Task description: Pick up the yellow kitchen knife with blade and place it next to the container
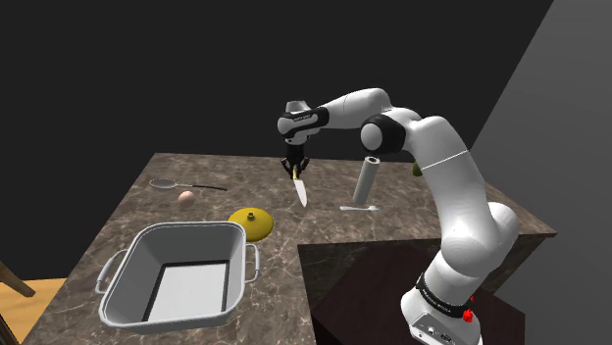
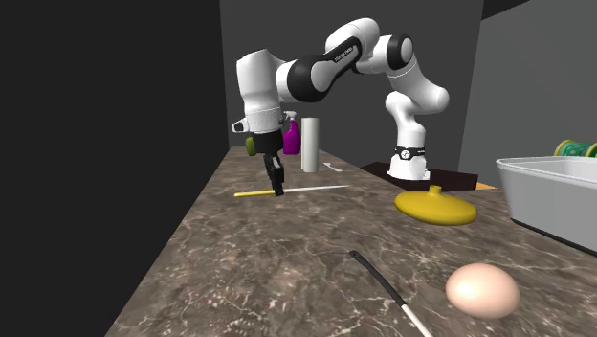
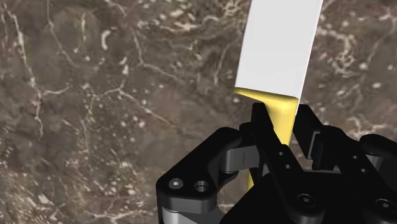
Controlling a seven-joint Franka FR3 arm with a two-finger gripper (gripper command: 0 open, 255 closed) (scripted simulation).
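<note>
A kitchen: a dark marbled stone counter (image 1: 211,208) carries a grey roasting pan (image 1: 132,270), a yellow pot lid (image 1: 252,222), a spoon (image 1: 177,184), an egg (image 1: 186,197) and a purple spray bottle (image 2: 291,136).

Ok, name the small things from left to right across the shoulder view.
Beige egg → yellow round lid → white-bladed knife with yellow handle → pale grey cylinder.
</note>
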